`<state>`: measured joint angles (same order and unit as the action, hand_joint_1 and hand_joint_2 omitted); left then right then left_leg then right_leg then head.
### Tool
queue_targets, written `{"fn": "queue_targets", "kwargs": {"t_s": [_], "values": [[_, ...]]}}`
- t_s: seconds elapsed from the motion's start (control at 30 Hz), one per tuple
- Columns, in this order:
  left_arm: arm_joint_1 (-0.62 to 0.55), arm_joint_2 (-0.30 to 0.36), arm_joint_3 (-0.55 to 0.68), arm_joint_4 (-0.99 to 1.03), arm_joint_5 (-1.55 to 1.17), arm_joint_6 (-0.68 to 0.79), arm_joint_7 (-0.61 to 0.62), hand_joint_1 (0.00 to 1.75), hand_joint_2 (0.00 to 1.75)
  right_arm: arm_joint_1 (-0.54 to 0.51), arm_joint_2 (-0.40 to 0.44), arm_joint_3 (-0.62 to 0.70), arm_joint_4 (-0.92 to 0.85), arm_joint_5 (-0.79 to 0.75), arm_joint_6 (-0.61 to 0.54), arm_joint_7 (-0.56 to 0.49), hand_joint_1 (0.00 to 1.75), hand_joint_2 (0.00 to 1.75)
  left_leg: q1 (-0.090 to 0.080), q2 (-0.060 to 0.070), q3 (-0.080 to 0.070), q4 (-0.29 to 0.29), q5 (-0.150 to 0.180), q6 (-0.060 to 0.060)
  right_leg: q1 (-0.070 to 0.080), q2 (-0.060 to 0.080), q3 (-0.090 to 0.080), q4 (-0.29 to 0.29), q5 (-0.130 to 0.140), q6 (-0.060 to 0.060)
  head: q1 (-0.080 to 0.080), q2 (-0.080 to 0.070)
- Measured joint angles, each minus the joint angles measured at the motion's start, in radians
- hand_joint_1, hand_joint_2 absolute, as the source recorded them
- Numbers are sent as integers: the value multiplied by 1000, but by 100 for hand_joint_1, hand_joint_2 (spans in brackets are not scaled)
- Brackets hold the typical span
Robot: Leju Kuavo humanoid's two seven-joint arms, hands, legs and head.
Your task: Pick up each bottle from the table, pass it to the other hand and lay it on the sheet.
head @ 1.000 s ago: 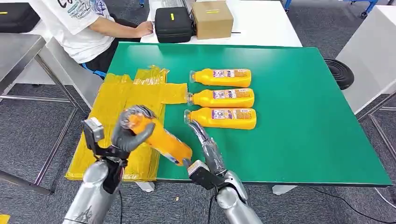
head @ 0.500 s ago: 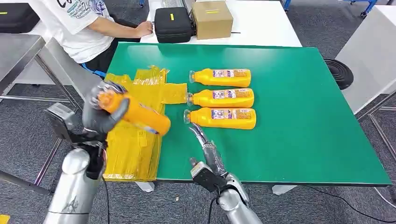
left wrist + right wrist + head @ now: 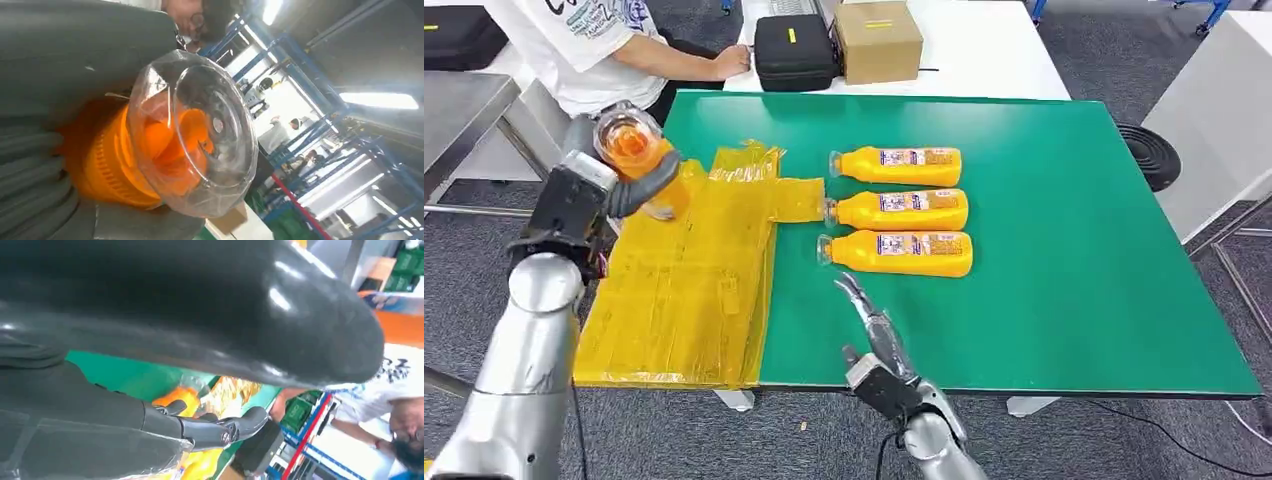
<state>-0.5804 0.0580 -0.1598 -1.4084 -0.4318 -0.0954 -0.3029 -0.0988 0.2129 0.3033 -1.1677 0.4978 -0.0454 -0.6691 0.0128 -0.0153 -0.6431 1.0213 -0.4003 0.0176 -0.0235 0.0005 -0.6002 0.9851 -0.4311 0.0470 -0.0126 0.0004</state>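
My left hand (image 3: 614, 185) grips an orange bottle (image 3: 637, 160) with a clear cap, held above the far left part of the yellow sheet (image 3: 684, 280), cap end towards the camera. Close up, the left wrist view has the clear cap (image 3: 192, 132) and my grey fingers (image 3: 45, 165) wrapped around the bottle. Three more orange bottles lie side by side on the green table (image 3: 1044, 250): far (image 3: 899, 165), middle (image 3: 899, 209) and near (image 3: 899, 252). My right hand (image 3: 872, 330) hovers open over the table's front edge, fingers stretched towards the near bottle, holding nothing.
A person in a white shirt (image 3: 594, 50) sits at the table's far left corner, one hand on the white table behind. A black case (image 3: 794, 50) and a cardboard box (image 3: 879, 40) stand there. A black stool (image 3: 1151, 155) is at the right.
My left arm has swung up and away to the left with the bottle, from the front edge to above the sheet's far left. The right hand has drawn back slightly.
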Motion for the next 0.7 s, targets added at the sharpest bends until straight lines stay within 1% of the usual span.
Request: {"fn": "queue_targets", "kwargs": {"t_s": [0.3, 0.37, 0.43, 0.47, 0.53, 0.7], "values": [[-34, 29, -19, 32, -47, -1, 8, 175, 175, 18, -6, -21, -47, -4, 9, -1, 0, 0, 0, 0, -1, 0, 0, 0, 0, 0, -1, 0, 0, 0, 0, 0], [-48, 38, -31, 40, -81, -23, 20, 175, 175, 25, -8, -28, -61, -27, 11, -10, 0, 0, 0, 0, -1, 0, 0, 0, 0, 0, -1, 0, 0, 0, 0, 0], [-73, 61, -64, 70, -139, -82, 33, 175, 175, 33, -9, -54, -96, -83, 24, -20, 0, 0, 0, 0, -1, 0, 0, 0, 0, 0, -1, 0, 0, 0, 0, 0], [-87, 74, -83, 89, -164, -113, 33, 175, 175, 37, -9, -70, -117, -121, 35, -23, 0, 175, 0, 0, -1, 0, 0, 0, 0, 0, -1, 0, 0, 0, 0, 0], [-112, 95, -128, 134, -205, -156, 33, 175, 175, 42, -9, -111, -163, -189, 53, -27, 0, 175, 0, 0, -1, 0, 0, 0, 0, 0, -1, 0, 1, -2, 0, 0], [-142, 150, -261, 241, -322, -187, 31, 175, 175, 60, -8, -209, -281, -269, 93, -28, 0, 175, 0, 0, -1, 0, 0, 0, 0, 0, -1, 0, 2, -2, 0, 0]]}}
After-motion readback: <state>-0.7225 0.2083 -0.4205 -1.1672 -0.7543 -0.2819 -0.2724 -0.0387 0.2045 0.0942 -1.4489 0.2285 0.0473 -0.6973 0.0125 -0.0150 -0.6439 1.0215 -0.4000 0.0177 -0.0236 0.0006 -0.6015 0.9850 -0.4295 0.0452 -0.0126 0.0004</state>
